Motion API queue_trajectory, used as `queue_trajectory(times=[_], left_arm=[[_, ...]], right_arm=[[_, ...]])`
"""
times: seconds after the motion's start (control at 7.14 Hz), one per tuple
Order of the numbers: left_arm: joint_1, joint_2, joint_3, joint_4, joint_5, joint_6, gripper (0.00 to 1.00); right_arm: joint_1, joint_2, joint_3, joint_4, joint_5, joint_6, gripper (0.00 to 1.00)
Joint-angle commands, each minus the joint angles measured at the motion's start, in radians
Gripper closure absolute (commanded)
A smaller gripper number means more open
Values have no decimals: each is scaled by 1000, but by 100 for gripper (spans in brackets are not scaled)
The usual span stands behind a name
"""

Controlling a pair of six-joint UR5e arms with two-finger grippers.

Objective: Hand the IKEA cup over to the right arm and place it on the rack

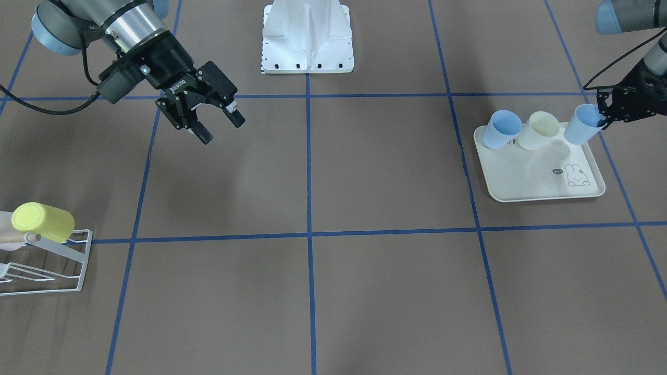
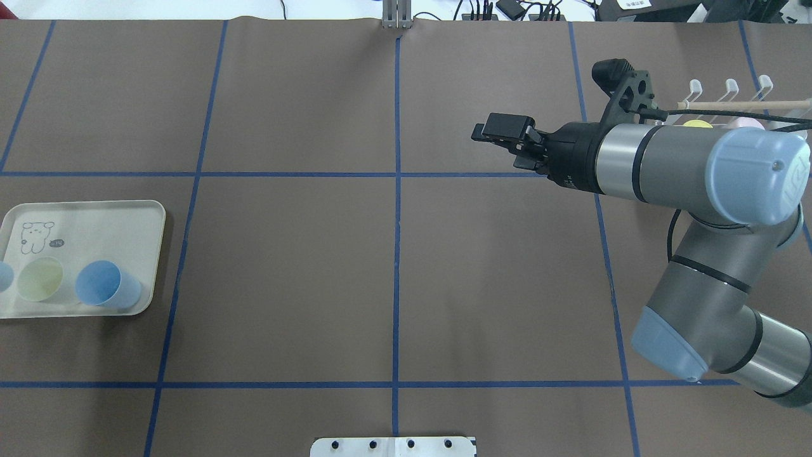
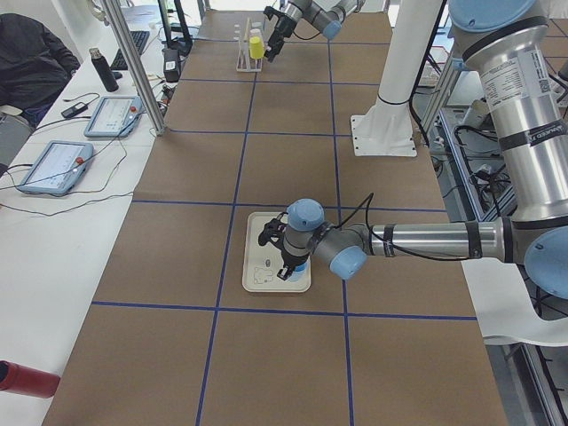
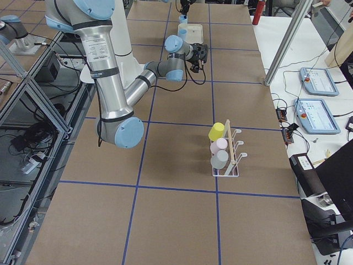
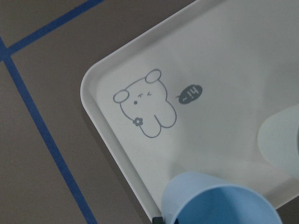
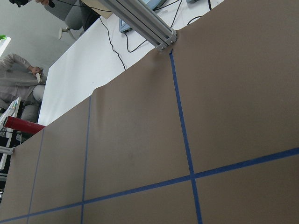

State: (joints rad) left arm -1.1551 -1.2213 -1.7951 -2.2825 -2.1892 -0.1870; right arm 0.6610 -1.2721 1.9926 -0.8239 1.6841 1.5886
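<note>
**Item:** cup (image 1: 579, 127). Light blue, plain, tapered, with a matte wall and an open mouth. No handle shows.

**Location:** the left end of the bench (image 1: 365, 172), at the far corner of the tray (image 1: 536, 182). It is the last in a row of three, beside a pale cup (image 1: 542, 130) and a blue cup (image 1: 502, 129).

**Left gripper** (image 1: 604, 121): at the cup's rim, and one finger looks to reach into the mouth. It has clamped.

**Right gripper** (image 1: 222, 129): spread wide and empty, hanging over the bench toward the right, well apart from the cup.

**Rack** (image 4: 234, 157): at the right end, already carrying a yellow cup (image 1: 44, 222) and two more, each tipped over a prong.

**Handling, as I judge it:** light, thin-walled plastic, stiff enough to pinch but smooth. A rim pinch could let it swing or slip. It should not break if dropped, though it would roll.

**Where to hold:** the left gripper keeps the rim wall. For the hand-over I would have the right gripper close across the body near the base, leaving the mouth free for a prong.
</note>
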Motion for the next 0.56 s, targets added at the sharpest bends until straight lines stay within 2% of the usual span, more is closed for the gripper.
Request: queue_trajectory(times=[0.0,0.14,0.28,0.42], left_arm=[[-130,-42,-23,8,41,-6,100],[-167,-117,-17,46,90,-14,100],[-169,-223,-12,102,95,-120,100],[-167,-312,-1,104,95,-275,100]], right_arm=[[0,-1,9,0,-14,1,0],[0,0,9,0,-14,4,0],[-1,-1,6,0,-14,11,0],[-1,6,8,2,-18,14,0]])
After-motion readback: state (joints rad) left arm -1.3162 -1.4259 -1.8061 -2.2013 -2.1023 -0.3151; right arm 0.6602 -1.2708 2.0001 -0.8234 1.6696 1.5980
